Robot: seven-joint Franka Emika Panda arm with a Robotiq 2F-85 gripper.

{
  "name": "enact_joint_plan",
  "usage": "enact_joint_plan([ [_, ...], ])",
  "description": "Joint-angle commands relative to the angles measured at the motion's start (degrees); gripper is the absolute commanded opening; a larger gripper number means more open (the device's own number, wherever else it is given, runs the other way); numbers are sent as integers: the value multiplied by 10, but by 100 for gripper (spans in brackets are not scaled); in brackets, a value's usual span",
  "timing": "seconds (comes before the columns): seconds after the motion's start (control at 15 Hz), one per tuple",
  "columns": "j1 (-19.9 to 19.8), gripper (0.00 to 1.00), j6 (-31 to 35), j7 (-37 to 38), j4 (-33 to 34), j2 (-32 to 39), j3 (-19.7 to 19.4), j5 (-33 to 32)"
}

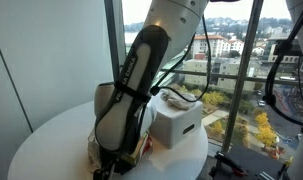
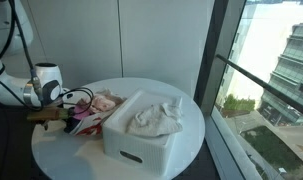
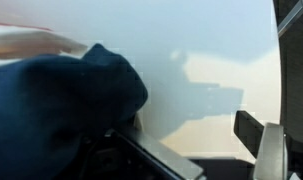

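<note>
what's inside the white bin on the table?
A crumpled pale cloth lies on the closed, flat top of the white bin. Anything inside the bin is hidden. The clothes pile sits outside, beside it.

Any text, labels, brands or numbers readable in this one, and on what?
None readable: the white bin, the dark blue cloth, the robot arm and the table show no lettering; the buildings outside are too small to show signs.
</note>
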Motion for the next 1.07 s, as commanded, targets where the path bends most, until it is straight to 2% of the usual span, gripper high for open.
enact_joint_plan([
  [0.0, 22, 100, -7, 11, 16, -2, -27, -23],
  [0.53, 49, 100, -3, 29, 18, -10, -71, -68],
  [1.0, 42, 100, -5, 23, 13, -27, -59, -63],
])
